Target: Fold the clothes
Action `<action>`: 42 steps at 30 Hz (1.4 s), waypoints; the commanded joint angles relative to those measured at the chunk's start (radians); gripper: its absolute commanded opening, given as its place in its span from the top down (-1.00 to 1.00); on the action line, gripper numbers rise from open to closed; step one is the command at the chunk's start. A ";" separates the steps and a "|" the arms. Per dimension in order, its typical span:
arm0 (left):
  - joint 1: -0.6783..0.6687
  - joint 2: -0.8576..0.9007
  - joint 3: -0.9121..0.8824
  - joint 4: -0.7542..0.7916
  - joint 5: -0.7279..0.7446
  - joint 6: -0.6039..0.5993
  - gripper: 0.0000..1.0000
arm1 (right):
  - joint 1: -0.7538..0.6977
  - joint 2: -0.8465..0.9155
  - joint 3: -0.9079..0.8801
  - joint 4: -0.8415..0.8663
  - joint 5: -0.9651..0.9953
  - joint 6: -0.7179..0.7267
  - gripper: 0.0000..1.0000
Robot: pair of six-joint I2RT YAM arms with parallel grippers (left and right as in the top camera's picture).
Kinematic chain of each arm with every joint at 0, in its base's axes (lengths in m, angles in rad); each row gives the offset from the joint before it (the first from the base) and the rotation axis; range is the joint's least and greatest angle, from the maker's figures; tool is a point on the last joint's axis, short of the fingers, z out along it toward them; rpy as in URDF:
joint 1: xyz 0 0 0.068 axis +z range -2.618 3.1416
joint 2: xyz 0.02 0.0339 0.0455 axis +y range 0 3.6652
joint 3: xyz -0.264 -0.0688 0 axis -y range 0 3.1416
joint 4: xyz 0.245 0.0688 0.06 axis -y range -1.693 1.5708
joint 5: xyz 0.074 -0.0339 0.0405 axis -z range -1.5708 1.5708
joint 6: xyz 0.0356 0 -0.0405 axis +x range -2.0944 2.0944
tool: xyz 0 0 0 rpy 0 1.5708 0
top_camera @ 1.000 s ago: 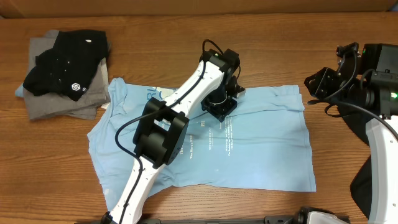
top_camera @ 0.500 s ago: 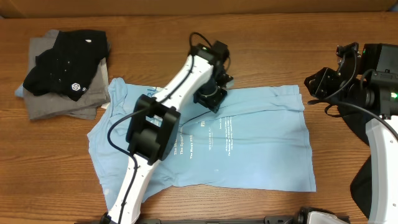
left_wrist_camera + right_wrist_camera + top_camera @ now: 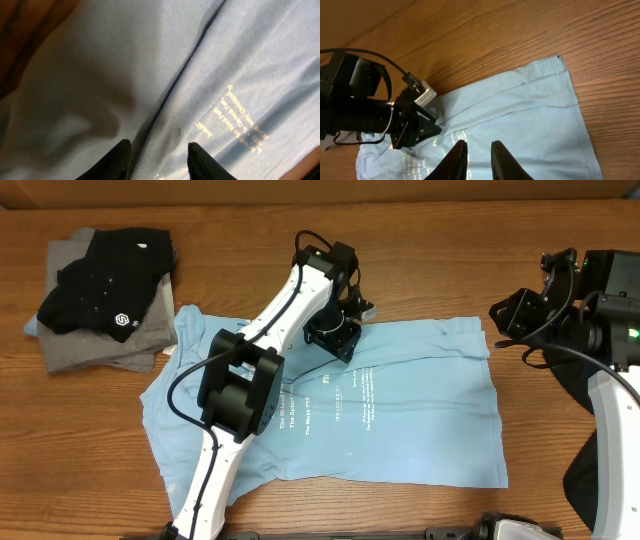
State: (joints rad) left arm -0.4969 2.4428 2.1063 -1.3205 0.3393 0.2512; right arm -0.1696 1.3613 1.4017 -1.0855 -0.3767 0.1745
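Note:
A light blue T-shirt (image 3: 420,410) with white lettering lies spread flat on the wooden table. My left gripper (image 3: 340,343) hangs low over the shirt's upper middle, near the top hem. In the left wrist view its jaws (image 3: 160,150) stand open, with a crease of the T-shirt (image 3: 240,65) running beneath them and nothing pinched. My right gripper (image 3: 510,315) hovers off the shirt's upper right corner. Its jaws (image 3: 479,150) are slightly open and empty, high above the T-shirt (image 3: 520,115). More clothes sit at the far left: a black shirt (image 3: 105,285) on a grey one (image 3: 100,352).
My left arm (image 3: 240,395) crosses the shirt's left half from the table's front edge. The right arm's base (image 3: 610,410) takes up the right edge. Bare wood (image 3: 450,260) runs behind the shirt.
My left gripper has gone from shut to open, letting go of the shirt, and has moved a little left and back along the top hem. The right arm has not moved.

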 commanded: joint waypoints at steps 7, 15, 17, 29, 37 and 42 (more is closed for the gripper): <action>-0.002 0.041 0.000 0.005 0.029 0.041 0.34 | -0.002 -0.011 0.020 -0.006 0.009 -0.011 0.60; -0.014 0.052 0.004 0.002 0.047 0.036 0.85 | -0.002 -0.011 0.020 -0.006 0.009 -0.011 0.60; -0.014 0.051 0.004 -0.004 0.052 0.029 0.92 | -0.002 -0.011 0.020 -0.007 0.009 -0.011 0.60; -0.040 0.003 0.005 -0.095 0.167 0.030 0.92 | -0.002 -0.011 0.020 -0.007 0.009 -0.011 0.60; -0.104 0.003 0.003 -0.161 0.100 0.017 0.83 | -0.002 -0.011 0.020 -0.006 0.009 -0.011 0.59; -0.136 0.003 0.003 -0.169 0.006 -0.024 0.45 | -0.002 -0.011 0.020 -0.005 0.009 -0.011 0.59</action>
State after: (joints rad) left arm -0.6182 2.4836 2.1063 -1.4853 0.4107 0.2550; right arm -0.1696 1.3613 1.4017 -1.0950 -0.3767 0.1741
